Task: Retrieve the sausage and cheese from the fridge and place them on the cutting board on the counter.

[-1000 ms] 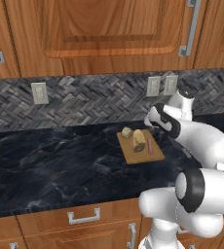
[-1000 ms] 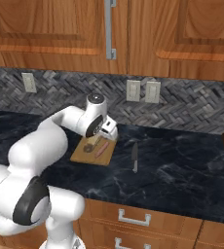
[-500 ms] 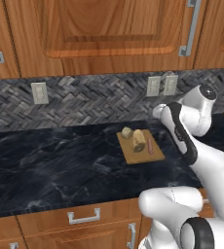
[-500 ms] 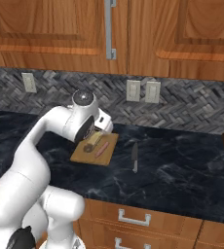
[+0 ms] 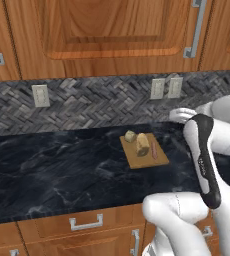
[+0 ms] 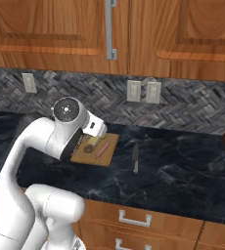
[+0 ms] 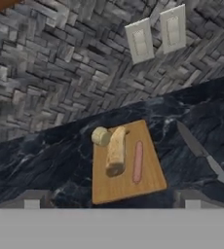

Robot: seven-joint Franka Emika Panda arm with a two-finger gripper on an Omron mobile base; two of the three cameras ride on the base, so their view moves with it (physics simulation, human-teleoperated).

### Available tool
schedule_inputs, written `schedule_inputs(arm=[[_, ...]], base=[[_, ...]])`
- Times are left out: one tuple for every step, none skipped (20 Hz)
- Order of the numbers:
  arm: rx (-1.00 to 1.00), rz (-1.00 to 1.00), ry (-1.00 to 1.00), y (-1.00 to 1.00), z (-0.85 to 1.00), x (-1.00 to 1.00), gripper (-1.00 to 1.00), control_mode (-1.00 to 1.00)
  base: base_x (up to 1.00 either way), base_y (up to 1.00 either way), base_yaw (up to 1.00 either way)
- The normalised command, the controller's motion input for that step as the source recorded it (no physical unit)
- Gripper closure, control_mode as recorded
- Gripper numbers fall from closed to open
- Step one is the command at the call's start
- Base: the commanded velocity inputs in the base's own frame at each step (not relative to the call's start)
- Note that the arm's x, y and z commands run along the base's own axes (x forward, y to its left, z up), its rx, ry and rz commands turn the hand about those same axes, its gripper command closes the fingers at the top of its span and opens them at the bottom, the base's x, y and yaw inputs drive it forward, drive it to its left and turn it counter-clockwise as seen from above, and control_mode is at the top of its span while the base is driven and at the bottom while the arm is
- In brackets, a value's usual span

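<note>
On the black counter lies the wooden cutting board. The thin reddish sausage rests along the board's right side. The small pale cheese sits at the board's far corner, beside a thicker tan roll. My gripper hangs open and empty above the board's near edge, apart from the food; its fingertips stand wide. The fridge is out of view.
A knife lies on the counter right of the board. Two wall switches sit on the herringbone backsplash behind it. Wooden cabinets hang overhead, and drawers with silver handles run below the counter edge.
The arm has swung up and back from the board, with its elbow folding toward the base. The gripper stays open and the food on the board has not moved.
</note>
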Motion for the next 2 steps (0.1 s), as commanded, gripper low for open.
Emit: schedule_inputs(arm=[[0.0,0.07,-0.11,0.0,0.45,-0.6,-1.0,-1.0],[0.0,0.08,-0.13,0.0,0.46,-0.67,-1.0,-1.0]], base=[[0.0,0.0,0.0],[0.0,0.0,0.0]])
